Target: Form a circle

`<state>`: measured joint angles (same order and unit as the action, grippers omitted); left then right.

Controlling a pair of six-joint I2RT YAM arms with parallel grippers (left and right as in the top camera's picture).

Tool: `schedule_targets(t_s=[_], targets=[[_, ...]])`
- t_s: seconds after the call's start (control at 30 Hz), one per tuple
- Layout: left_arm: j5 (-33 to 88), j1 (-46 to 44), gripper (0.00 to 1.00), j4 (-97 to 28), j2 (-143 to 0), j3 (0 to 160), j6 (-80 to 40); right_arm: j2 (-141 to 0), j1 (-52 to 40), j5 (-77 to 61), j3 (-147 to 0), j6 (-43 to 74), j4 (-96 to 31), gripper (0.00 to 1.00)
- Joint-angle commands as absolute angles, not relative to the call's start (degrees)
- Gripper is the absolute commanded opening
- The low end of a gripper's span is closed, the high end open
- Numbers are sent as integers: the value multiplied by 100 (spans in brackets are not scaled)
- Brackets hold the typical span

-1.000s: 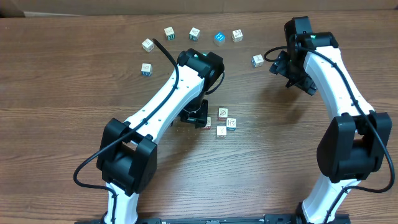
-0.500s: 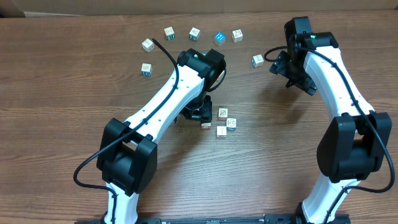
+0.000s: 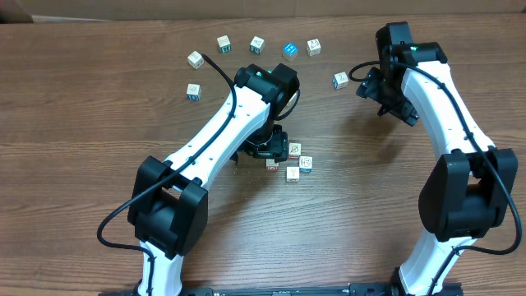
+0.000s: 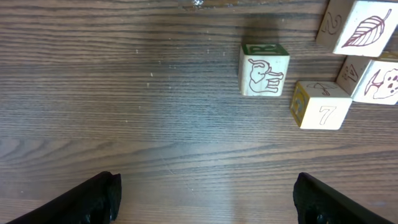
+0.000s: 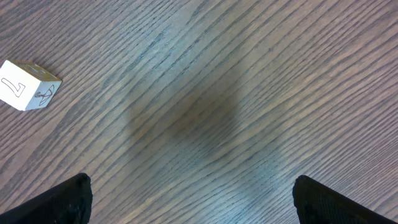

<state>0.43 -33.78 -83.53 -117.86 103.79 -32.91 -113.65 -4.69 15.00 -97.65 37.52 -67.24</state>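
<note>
Four cubes (image 4: 320, 106) are lying bunched just ahead and rightward of the left gripper (image 4: 208, 199), its jaws gaping empty, while the right gripper (image 5: 189, 199) is hanging spread wide farther off.

Left arm (image 3: 222, 136): I have it reaching from the near edge to mid-scene, wrist bent downward. Left gripper (image 4: 208, 205): fingers spread wide, nothing between them. Right arm (image 3: 440, 115): stretched toward the far right. Right gripper (image 5: 189, 202): fingers likewise fully parted, holding nothing.
</note>
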Motion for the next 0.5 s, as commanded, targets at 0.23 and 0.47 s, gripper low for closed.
schedule_targets(t_s=[0.23, 0.47], targets=[[154, -3645, 85, -8143, -11688, 10304, -3374, -11196, -480, 1538, -9867, 3771, -6713, 100], [134, -3763, 78, -7754, -11688, 9922, -3627, -11196, -480, 1538, -9867, 3771, -6713, 100]])
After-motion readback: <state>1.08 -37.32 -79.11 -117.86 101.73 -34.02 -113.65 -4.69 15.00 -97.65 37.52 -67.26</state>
